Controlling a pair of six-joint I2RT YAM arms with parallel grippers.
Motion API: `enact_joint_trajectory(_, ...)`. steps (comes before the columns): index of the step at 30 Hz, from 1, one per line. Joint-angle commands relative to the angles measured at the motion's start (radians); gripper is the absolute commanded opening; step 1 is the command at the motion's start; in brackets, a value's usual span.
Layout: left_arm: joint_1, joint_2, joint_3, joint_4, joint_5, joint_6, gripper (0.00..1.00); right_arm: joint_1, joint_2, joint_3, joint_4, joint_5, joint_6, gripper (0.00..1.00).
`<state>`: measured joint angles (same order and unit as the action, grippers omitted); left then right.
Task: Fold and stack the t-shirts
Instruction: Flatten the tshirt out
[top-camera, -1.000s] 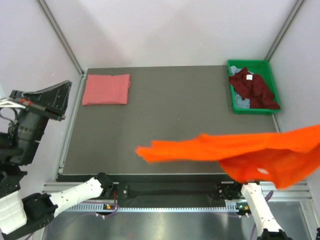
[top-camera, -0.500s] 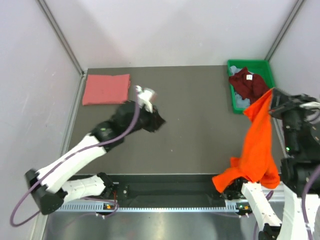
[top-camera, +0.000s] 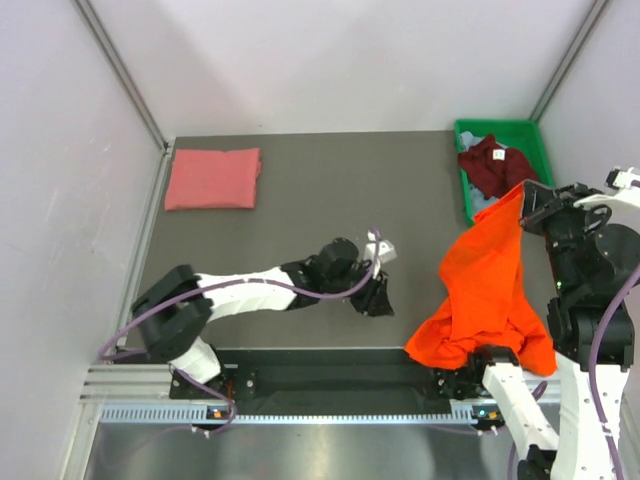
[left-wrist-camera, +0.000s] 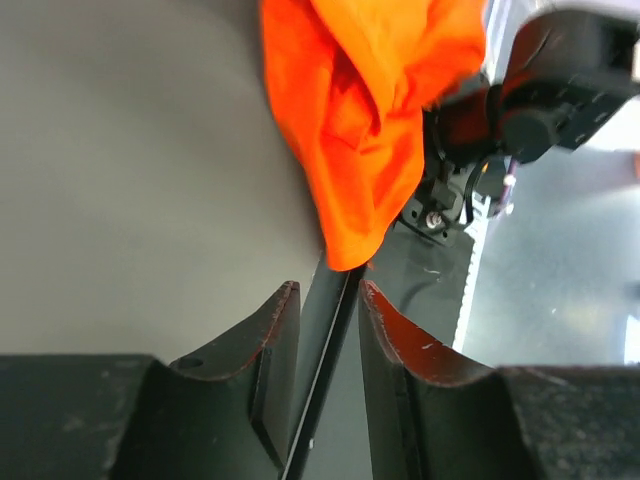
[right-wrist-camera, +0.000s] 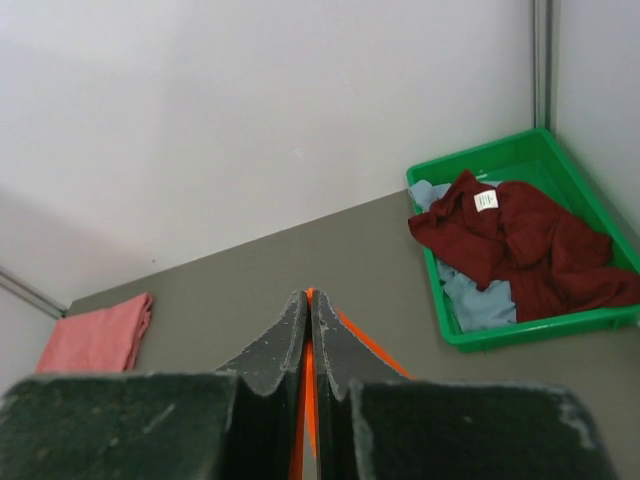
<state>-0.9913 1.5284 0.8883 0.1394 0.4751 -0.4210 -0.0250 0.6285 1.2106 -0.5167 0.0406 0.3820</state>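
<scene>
The bright orange t-shirt hangs in a bunch from my right gripper, raised over the table's right side and shut on the shirt's top edge. Its lower end sags over the near table edge. My left gripper hovers low near the front middle, just left of the hanging cloth. Its jaws stand apart, nothing between them. A salmon pink t-shirt lies folded at the far left corner. The dark maroon t-shirt and a pale blue-grey one sit crumpled in the bin.
The green plastic bin stands at the far right corner. Grey walls with metal posts close in the table on three sides. The arm bases and a metal rail run along the near edge.
The orange shirt, swung out at the right a second ago, now hangs from the right gripper. My left arm has swung across toward the shirt's lower end, and its jaws have parted.
</scene>
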Motion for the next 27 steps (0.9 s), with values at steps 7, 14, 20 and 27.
enact_joint_trajectory(7, -0.115, 0.183, 0.003, 0.192, -0.067, -0.096, 0.39, -0.012, 0.069, 0.041, 0.089, 0.084, -0.045, 0.00)
enact_joint_trajectory(14, -0.168, 0.268, 0.063, 0.206, -0.072, -0.110, 0.43, -0.012, 0.086, 0.056, 0.124, 0.022, -0.018, 0.00)
enact_joint_trajectory(20, -0.221, 0.380, 0.144, 0.230, -0.067, -0.128, 0.43, -0.012, 0.083, 0.030, 0.115, 0.038, -0.015, 0.00)
enact_joint_trajectory(27, -0.268, 0.467, 0.207, 0.232, -0.093, -0.133, 0.28, -0.012, 0.116, 0.058, 0.096, 0.027, -0.002, 0.00)
